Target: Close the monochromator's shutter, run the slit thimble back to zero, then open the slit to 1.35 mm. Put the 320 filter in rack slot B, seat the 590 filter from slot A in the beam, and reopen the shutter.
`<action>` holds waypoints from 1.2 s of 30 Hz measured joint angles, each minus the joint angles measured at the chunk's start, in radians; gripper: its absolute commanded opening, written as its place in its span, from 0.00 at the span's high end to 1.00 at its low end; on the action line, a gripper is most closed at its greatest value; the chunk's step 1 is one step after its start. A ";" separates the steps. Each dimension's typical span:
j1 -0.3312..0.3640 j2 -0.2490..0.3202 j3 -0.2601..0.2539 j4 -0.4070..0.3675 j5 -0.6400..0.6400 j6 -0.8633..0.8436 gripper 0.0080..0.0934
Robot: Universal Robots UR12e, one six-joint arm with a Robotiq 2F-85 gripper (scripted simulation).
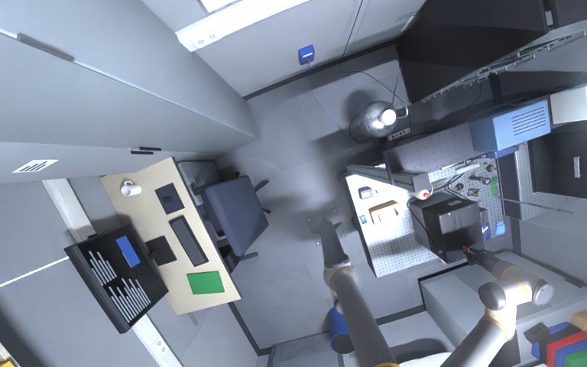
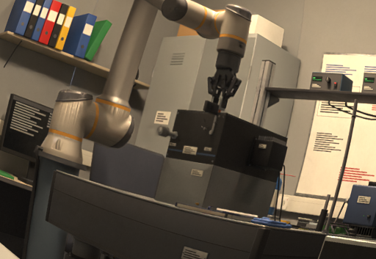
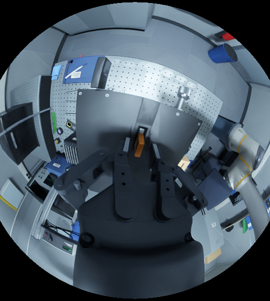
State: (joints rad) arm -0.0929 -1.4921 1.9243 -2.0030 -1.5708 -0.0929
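My gripper (image 3: 139, 148) points straight down over the top of the black monochromator box (image 2: 224, 141) and stands open, holding nothing. An orange shutter lever (image 3: 139, 144) stands upright between my fingers, in a slot on the box's top (image 1: 466, 249). The silver slit thimble (image 3: 182, 97) sticks out of the box's side (image 2: 166, 131), apart from my gripper. The filter rack is not clear to me from here.
A grey cabinet (image 2: 216, 75) rises behind the monochromator. The perforated optical table (image 1: 397, 213) carries small mounts and a blue box (image 1: 510, 125). A shelf with an instrument (image 2: 330, 83) hangs to the right. A blue bin (image 1: 338, 329) stands by the arm's base.
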 measured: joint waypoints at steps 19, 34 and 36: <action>0.000 -0.017 -0.028 0.045 0.000 0.000 0.65; 0.000 -0.032 -0.058 0.089 0.000 0.000 0.65; 0.000 -0.033 -0.062 0.095 0.000 0.000 0.65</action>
State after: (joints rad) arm -0.0929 -1.5254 1.8628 -1.9083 -1.5708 -0.0929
